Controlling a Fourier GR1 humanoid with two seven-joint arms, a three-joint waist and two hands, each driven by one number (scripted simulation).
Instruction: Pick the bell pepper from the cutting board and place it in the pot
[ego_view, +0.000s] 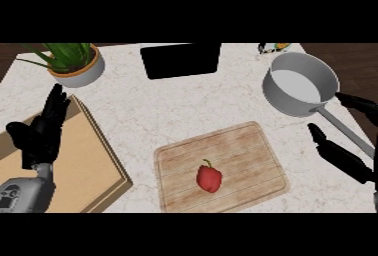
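- Over at the counter's left edge, the left hand (42, 131) rests with fingers straight and up, holding nothing, above a big tan open box that runs off the lower left corner.
- A potted plant (74, 62) sits in the far left corner, well out of the play.
- A dark square plate (181, 60) lies at the far edge, middle.
- Centre stage now: the cutting board (244, 150) lies toward the near edge, and the bell pepper (209, 178) is lying on it, in its near half, stem pointing to the far edge, so its long axis runs near to far.
- Here is what matters: the pepper lies to the left of the right hand (341, 159), and that hand is the nearer of the two, just beyond the cutting board's right edge.
- Its fingers are spread wide, nothing between them, thumb and fingers showing at the counter's right edge.
- The pot (299, 82) waits in the far right corner, handle slanting down towards that hand.
- My call: a leftward reach, a grasp across the pepper's narrow sides.
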